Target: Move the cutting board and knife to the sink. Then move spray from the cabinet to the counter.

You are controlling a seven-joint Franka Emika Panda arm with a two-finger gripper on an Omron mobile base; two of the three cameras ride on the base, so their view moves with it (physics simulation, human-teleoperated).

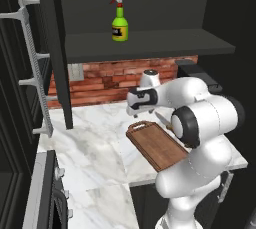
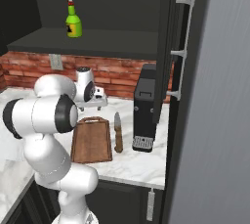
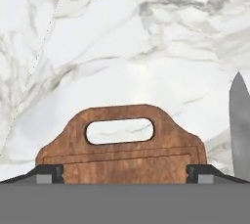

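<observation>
Hand (image 3: 125, 174) was wide open over the board's (image 3: 122, 149) handle end; a flat board risked slipping, or nudging the knife (image 3: 239, 120) just beside it.

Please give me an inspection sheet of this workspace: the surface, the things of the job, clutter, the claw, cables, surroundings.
Surface: white marble counter, brick wall behind.
Job's things: cutting board flat on the counter, handle loop toward the wall; knife lies beside it, apart; spray upright on the open cabinet shelf.
Clutter: black appliance standing right of the knife.
Claw: claw open, above the board's handle end, holding nothing.
Cables: nothing seen.
Surroundings: wall outlet on the brick.
</observation>
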